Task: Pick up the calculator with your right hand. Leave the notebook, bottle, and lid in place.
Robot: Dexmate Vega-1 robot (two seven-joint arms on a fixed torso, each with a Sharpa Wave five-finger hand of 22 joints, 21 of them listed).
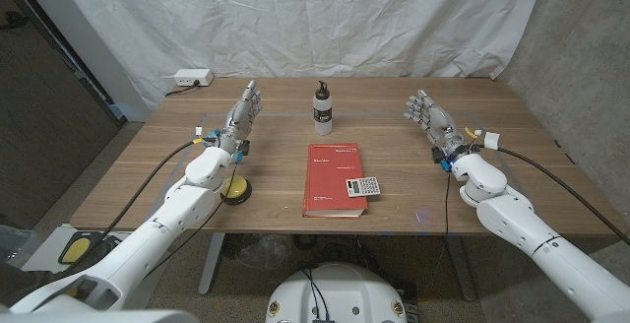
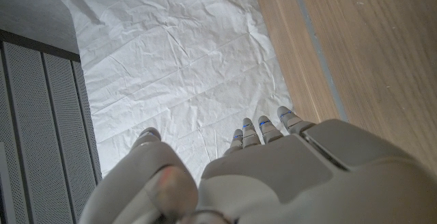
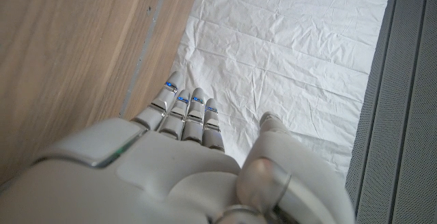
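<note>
Calculator [image 1: 365, 186] on red notebook [image 1: 332, 178], wooden table [image 1: 551, 190], white backdrop [image 1: 345, 18]; fingers [image 1: 421, 109] spread, empty

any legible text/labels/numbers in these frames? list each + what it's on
None can be read.
Red notebook: white print near the top of the cover and mid-cover, too small to read.
Calculator: keys and display too small to read.
Bottle: white body with a black cap, no print that can be made out.
White box at the table's far corner: no readable marking.

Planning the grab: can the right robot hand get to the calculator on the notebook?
Probably yes. The right robot hand is open, and bare table lies between it and the calculator, which sits uncovered on the red notebook.
</note>
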